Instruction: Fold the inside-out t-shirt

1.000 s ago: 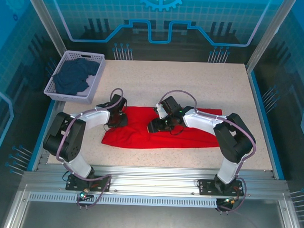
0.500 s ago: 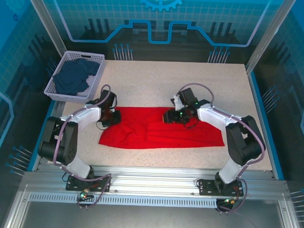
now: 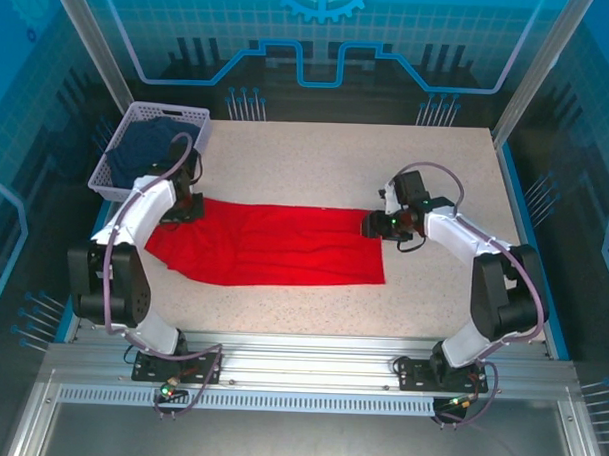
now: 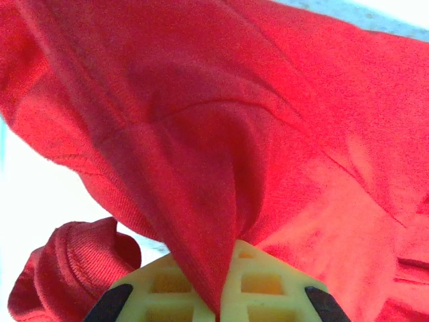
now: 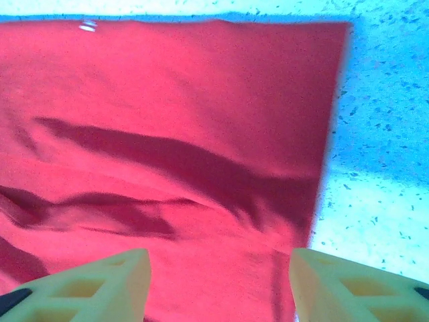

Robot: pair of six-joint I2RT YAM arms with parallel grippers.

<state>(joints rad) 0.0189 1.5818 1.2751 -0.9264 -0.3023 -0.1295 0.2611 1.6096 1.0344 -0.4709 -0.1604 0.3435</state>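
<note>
The inside-out t-shirt (image 3: 269,245) is bright red and lies spread in a long band across the middle of the table. My left gripper (image 3: 185,206) is at its upper left corner, beside the basket. In the left wrist view this gripper (image 4: 221,298) is shut on a pinched fold of the red cloth (image 4: 201,168). My right gripper (image 3: 375,225) hovers over the shirt's right end. Seen from the right wrist, it (image 5: 218,285) is open with flat cloth (image 5: 188,121) below it, and the shirt's straight edge runs just to its right. A small white mark (image 5: 87,26) shows near the far edge.
A white basket (image 3: 106,186) holding a dark navy garment (image 3: 147,152) stands at the back left, close to my left gripper. Bare speckled tabletop (image 3: 337,164) lies behind the shirt and to its right. Metal frame posts rise at the table's corners.
My left gripper has drawn the shirt leftward toward the basket, stretching it flatter. My right gripper has moved right, from the shirt's middle to its right end, staying open.
</note>
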